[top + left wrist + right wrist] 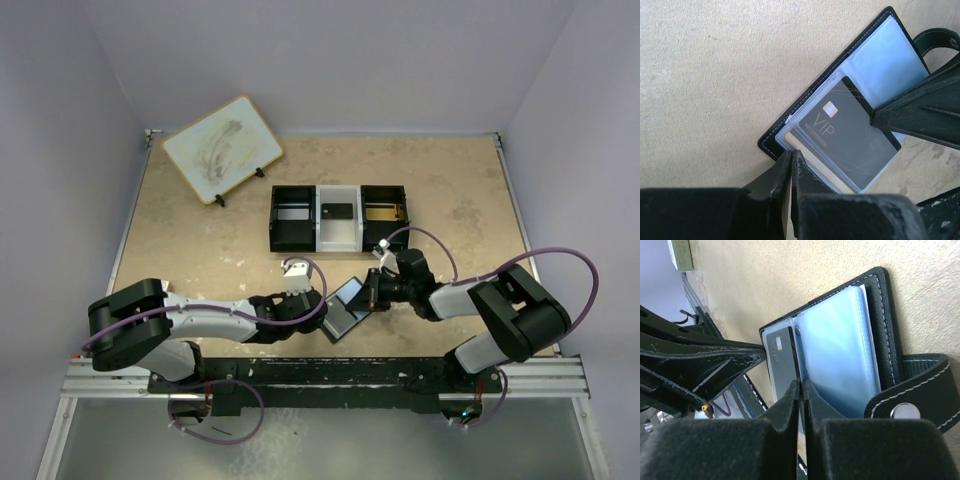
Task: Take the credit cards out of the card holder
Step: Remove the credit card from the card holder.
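Tabletop, left claw opposite right claw

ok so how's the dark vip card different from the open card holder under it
Colour: the dark card is charcoal with VIP lettering; the card holder is black with pale stitching and pale blue sleeves inside.
Size: the dark card is smaller, covering roughly half of the open card holder.
Build: the dark card is one flat piece; the card holder opens like a book and has a strap with a snap stud.
Shared: both are dark and rectangular.
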You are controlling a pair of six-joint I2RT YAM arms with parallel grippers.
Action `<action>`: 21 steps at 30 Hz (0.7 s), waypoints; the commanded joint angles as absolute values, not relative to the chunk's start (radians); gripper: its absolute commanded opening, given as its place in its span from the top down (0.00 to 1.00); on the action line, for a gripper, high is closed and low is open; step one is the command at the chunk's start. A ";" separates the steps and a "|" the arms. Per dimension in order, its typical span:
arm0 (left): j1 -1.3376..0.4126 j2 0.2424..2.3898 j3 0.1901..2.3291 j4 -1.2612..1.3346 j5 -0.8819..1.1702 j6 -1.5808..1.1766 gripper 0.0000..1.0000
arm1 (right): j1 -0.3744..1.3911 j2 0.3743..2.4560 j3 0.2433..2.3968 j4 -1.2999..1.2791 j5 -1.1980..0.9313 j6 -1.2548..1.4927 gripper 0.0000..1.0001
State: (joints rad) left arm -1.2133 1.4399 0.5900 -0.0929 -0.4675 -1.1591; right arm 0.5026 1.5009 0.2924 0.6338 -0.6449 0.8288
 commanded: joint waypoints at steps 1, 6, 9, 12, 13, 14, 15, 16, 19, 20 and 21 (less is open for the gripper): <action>-1.220 1.461 0.569 -0.155 -0.454 -1.139 1.00 | 0.490 1.473 0.304 0.580 -0.596 0.775 0.95; -1.224 1.474 0.571 -0.149 -0.451 -1.141 1.00 | 0.482 1.477 0.302 0.582 -0.604 0.764 0.95; -1.224 1.482 0.575 -0.146 -0.451 -1.139 1.00 | 0.471 1.477 0.297 0.589 -0.609 0.768 0.95; -1.226 1.491 0.579 -0.148 -0.454 -1.139 1.00 | 0.457 1.474 0.289 0.600 -0.613 0.775 0.95; -1.226 1.495 0.580 -0.149 -0.455 -1.139 1.00 | 0.453 1.476 0.290 0.601 -0.617 0.774 0.95; -1.226 1.498 0.582 -0.150 -0.457 -1.140 1.00 | 0.450 1.477 0.291 0.598 -0.617 0.774 0.95; -1.226 1.502 0.582 -0.151 -0.461 -1.141 1.00 | 0.447 1.477 0.290 0.598 -0.616 0.773 0.94; -1.226 1.504 0.583 -0.154 -0.462 -1.142 1.00 | 0.444 1.479 0.290 0.596 -0.617 0.772 0.94; -1.226 1.514 0.584 -0.158 -0.467 -1.144 1.00 | 0.435 1.484 0.287 0.597 -0.626 0.760 0.93; -1.226 1.515 0.584 -0.159 -0.467 -1.144 1.00 | 0.433 1.488 0.288 0.602 -0.639 0.755 0.92; -1.226 1.515 0.584 -0.160 -0.467 -1.144 1.00 | 0.433 1.493 0.287 0.609 -0.653 0.751 0.91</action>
